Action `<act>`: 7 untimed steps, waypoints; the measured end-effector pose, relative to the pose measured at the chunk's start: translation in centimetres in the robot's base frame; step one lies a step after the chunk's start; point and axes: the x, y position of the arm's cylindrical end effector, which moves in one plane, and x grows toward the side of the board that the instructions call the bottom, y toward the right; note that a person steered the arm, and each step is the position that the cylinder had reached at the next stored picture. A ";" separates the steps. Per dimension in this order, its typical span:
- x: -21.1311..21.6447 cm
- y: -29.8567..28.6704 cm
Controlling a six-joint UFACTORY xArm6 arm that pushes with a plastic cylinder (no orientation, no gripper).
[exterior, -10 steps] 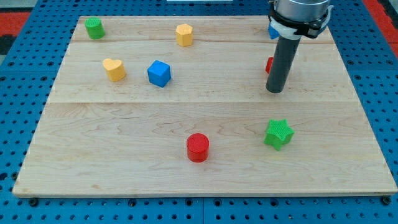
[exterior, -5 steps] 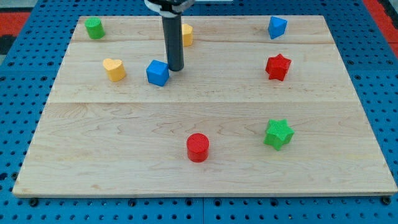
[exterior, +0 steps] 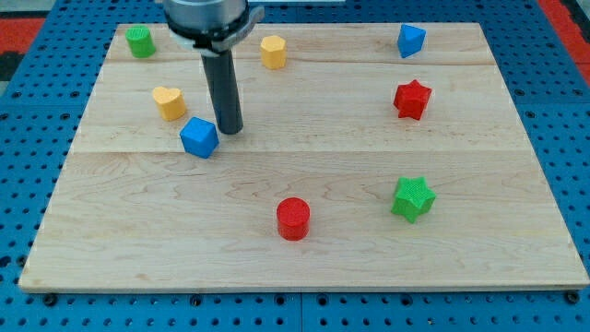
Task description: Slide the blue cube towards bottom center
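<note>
The blue cube lies left of the board's centre, tilted on the wooden board. My tip stands just to the cube's upper right, very close to it or touching it. The rod rises from there toward the view's top.
A yellow heart block lies up and left of the cube. A green block is at the top left, a yellow block at top centre, a blue block at top right. A red star, a green star and a red cylinder lie to the right and below.
My tip swept from the right side of the board to the left, reached the blue cube and pushed it down and left by a short way.
</note>
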 end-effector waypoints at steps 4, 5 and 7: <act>-0.1 -5.5; 1.0 -5.6; 11.4 2.5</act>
